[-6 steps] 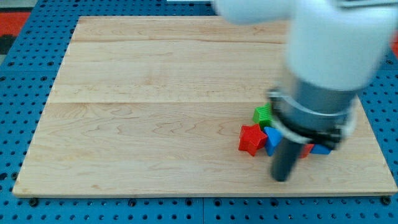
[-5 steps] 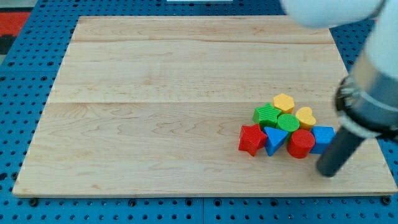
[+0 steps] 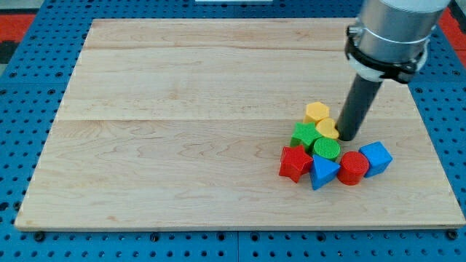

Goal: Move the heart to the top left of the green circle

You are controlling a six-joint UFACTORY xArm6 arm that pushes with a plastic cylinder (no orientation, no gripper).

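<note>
The wooden desk [image 3: 182, 109] fills most of the view and is bare apart from one tight cluster of blocks toward the view's lower right. Above it, the pale arm body with its grey collar [image 3: 389, 36] comes in from the view's top right and narrows into the dark rod, whose lower end, my tip [image 3: 346, 137], rests on the desk just at the right edge of the cluster. There are no jaws on this rig, only the rod, so nothing can be open, closed or gripping. Along the cluster's bottom row, from the view's left, sit a red star [image 3: 294, 162], a blue triangle [image 3: 323, 172], a red cylinder [image 3: 353, 167] and a blue cube [image 3: 376, 158]. Above them lie a green star [image 3: 304, 135] and the green circle [image 3: 327, 149], and at the top a yellow hexagon [image 3: 317, 111]. The yellow heart [image 3: 328, 128] sits between the hexagon and the green circle, touching or nearly touching both, directly above the circle and just right of the green star. The relation that matters: the heart lies immediately to the view's left of my tip, seemingly in contact, so a push toward the view's left looks like the way to carry it to the circle's upper left, though the green star and hexagon crowd that path.
</note>
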